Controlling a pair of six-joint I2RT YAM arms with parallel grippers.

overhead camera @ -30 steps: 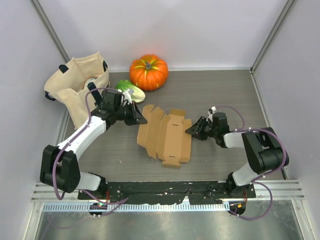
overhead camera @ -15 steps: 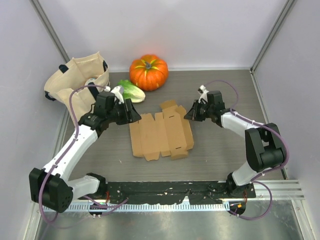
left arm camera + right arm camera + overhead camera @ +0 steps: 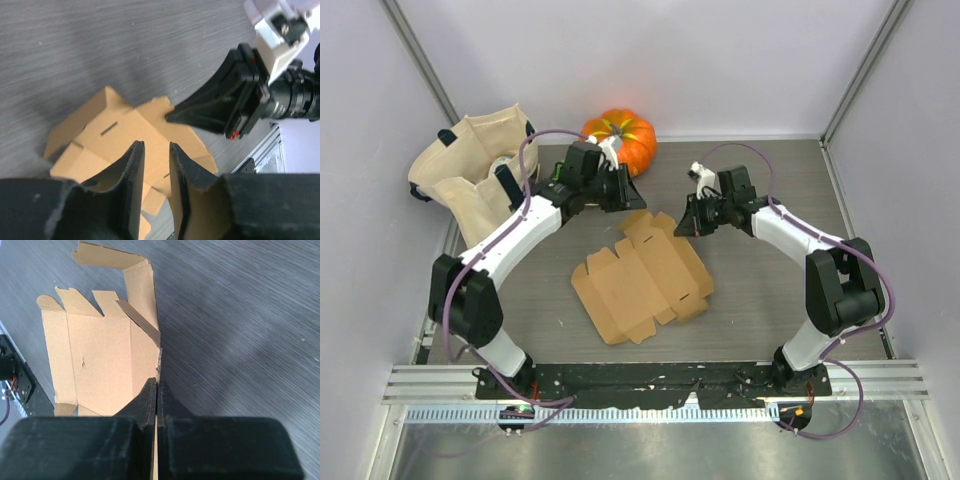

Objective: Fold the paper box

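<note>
Has dragged and turned the paper box [image 3: 640,278] over the last half second. Squared to the pumpkin [image 3: 635,135] then, skewed now, with one corner swung toward it and the bulk well short of it on the tabletop [image 3: 770,300].

Pinches the cardboard's edge on the side away from the tote bag [image 3: 460,175] with the right end effector [image 3: 683,225], closed tight on that thin sheet in the wrist view [image 3: 157,385], and evidently used as the handle for the turn.

Has brought the left end effector [image 3: 628,190] across from the bag to just in front of the pumpkin. Hovers there above the corner of the box nearest the pumpkin. Shows only a narrow gap [image 3: 155,145], with nothing between the fingers and cardboard visible below.

Leaves the box almost flat: creased panels spread out, a slot visible in one, and one flap on the pumpkin side lifted off the surface. No walls standing and no tabs tucked.

Reads as repositioning rather than folding, probably to put a flap within reach of the left arm while the right pins the sheet. Task judged still early, with nearly all of the folding ahead. Risks sliding or buckling the thin sheet if the single pinch has to resist a fold.
</note>
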